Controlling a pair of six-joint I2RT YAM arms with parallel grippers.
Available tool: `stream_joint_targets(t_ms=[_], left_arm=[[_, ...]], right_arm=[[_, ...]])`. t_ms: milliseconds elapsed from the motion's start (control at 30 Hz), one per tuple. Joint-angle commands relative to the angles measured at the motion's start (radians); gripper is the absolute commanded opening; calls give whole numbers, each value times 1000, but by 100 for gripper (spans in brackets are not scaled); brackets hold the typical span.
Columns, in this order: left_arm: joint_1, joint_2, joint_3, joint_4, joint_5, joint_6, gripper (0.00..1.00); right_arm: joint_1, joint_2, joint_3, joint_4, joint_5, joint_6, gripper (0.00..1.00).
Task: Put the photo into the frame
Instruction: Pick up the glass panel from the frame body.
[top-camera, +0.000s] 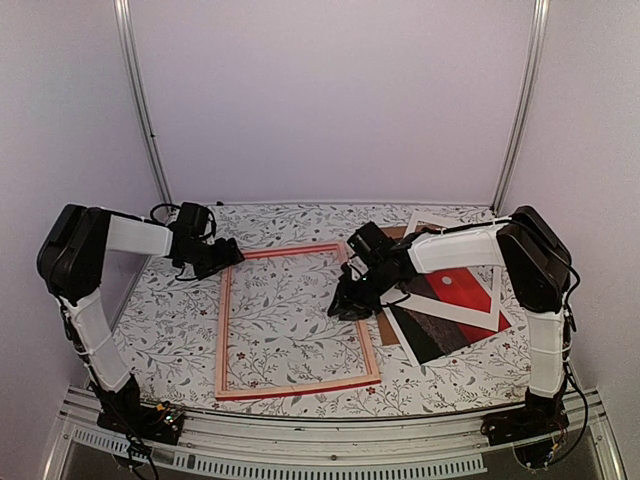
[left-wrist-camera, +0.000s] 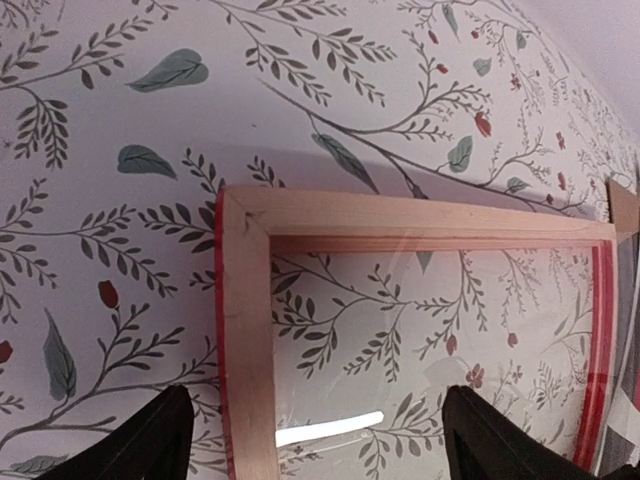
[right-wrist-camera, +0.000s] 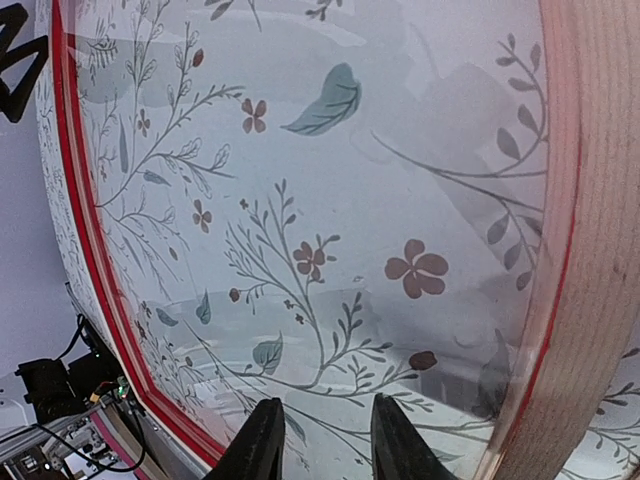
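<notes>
Pale-wood frame (top-camera: 298, 387), back up: left gripper (top-camera: 230, 253), wide apart at its far-left corner, should pin it while the slightly parted, empty right gripper (top-camera: 345, 307) fetches the photo (top-camera: 465, 290).

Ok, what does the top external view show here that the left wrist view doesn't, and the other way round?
Only the top external view: nearly the whole frame lying pale side up, both arms, the right end effector at its right rail, and the photo lying outside it to the right.

Only the left wrist view: the wood grain of one frame corner up close, and the left end effector open, with fingers either side of a rail.

Both: the frame and the floral table cover.
</notes>
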Motion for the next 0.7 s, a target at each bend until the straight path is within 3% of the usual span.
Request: stream_joint_targets(t_ms=[0,367,667], left_arm=[[-14,22,41,13,41,6,88],[-15,-1,71,-25,-31,24,91],[-15,-60,47,-72,-90,33,94]], right_arm=[[-14,-6,6,16,-28,3,30],[-24,-77,-55,136,-137,80,5],[-26,-140,-41,190,-218,161,0]])
